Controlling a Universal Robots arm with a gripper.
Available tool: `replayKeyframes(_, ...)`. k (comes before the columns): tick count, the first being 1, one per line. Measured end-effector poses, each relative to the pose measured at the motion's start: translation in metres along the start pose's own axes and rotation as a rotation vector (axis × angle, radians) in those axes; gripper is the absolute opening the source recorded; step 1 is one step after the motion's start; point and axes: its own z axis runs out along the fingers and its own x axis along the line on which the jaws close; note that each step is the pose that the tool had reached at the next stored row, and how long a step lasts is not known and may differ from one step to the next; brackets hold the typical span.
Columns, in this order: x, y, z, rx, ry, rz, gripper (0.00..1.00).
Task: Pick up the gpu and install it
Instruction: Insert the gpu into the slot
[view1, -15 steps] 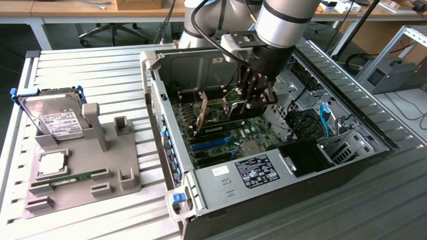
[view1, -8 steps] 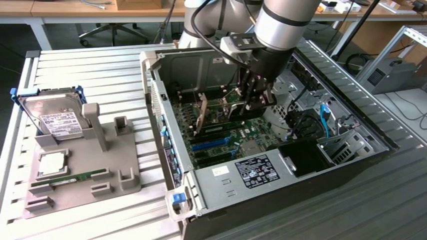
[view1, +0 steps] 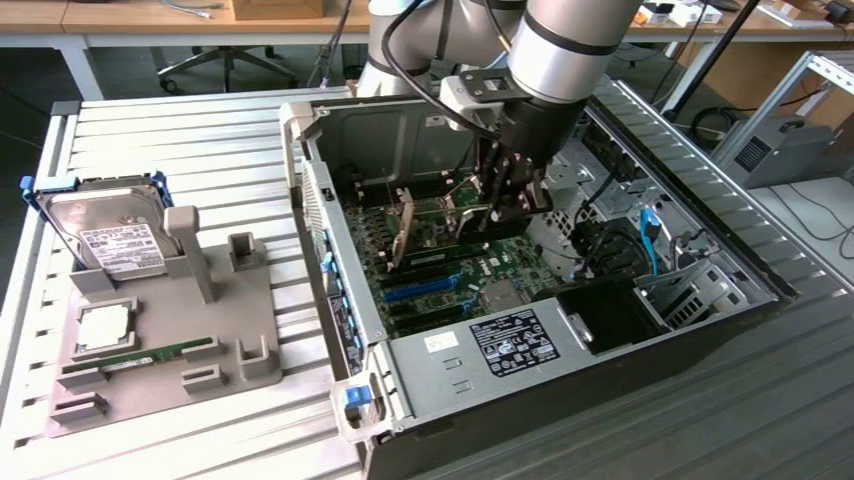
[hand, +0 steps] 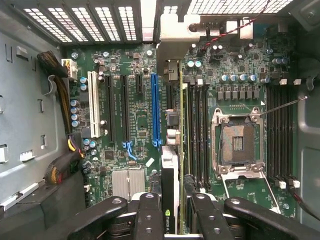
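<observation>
My gripper (view1: 514, 200) reaches down into the open computer case (view1: 400, 385), over the motherboard. It is shut on the gpu (view1: 461, 222), a thin dark card held on edge. In the wrist view the gripper (hand: 175, 216) clamps the gpu (hand: 169, 170) between two black fingers (hand: 149, 215). The card runs toward the case's rear slot openings, and its silver bracket (hand: 175, 30) is still short of them. It stands between the long blue slot (hand: 155, 110) and the memory slots (hand: 197, 130). I cannot tell whether its lower edge sits in a slot.
On the exterior view's left a grey fixture (view1: 200, 330) holds a hard drive (view1: 114, 235), a processor chip (view1: 104, 328) and a green memory stick (view1: 140, 355). Inside the case are an open processor socket (hand: 239, 142), cable bundles (hand: 60, 90) and the drive bay (view1: 667, 290).
</observation>
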Motion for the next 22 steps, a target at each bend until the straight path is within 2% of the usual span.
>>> replayKeyframes(22,0.001,-0.0003,0.017,-0.0001,0.0003,0.0,0.27)
